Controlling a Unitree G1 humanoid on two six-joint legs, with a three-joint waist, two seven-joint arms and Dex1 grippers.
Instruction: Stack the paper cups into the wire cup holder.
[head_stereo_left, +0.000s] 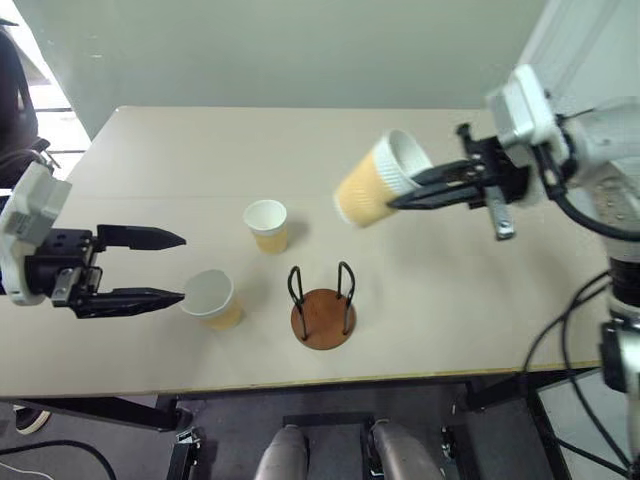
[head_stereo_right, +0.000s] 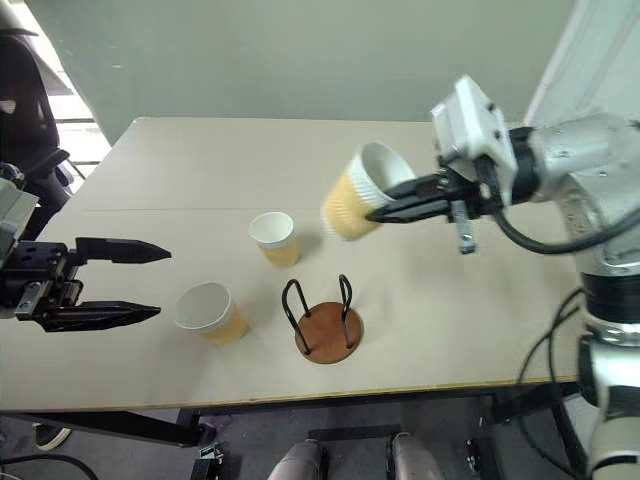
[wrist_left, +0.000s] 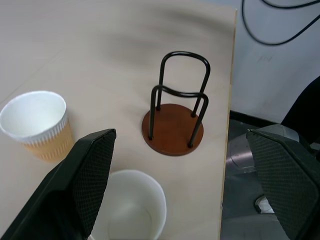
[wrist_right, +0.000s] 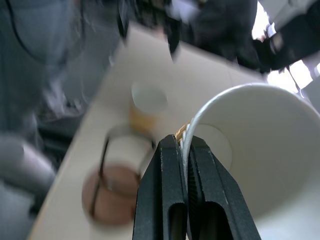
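**One cup lifted, none yet in the holder**

Head camera views: A pale counter (head_stereo_left: 150, 150) carried the wire cup holder (head_stereo_left: 323, 305), which stood upright near the front edge with nothing in it. The right gripper (head_stereo_left: 400, 196) hung in the air above and just behind the holder, its jaws clenched on the rim of a paper cup, the lifted cup (head_stereo_left: 380, 180), tilted with its mouth towards the robot's right. Two more cups stood upright on the counter: the far cup (head_stereo_left: 266, 225) behind and to the left of the holder, and the near cup (head_stereo_left: 211, 298) beside the holder on its left. The left gripper (head_stereo_left: 178, 267) hovered at the near cup's left, jaws released and wide, holding nothing.

Left wrist view: The left gripper's two black fingers (wrist_left: 85, 175) stood spread apart. The near cup's open mouth sat low between them, the far cup off to one side, and the empty holder just past them.

Right wrist view: The right gripper's jaws were pinched tight on the thin wall of the lifted cup, one finger inside and one outside. The rest was blurred; the holder and one cup seemed to lie below.

Judged from this, no cup was stacked yet. The first was on its way, and the two on the counter remained.
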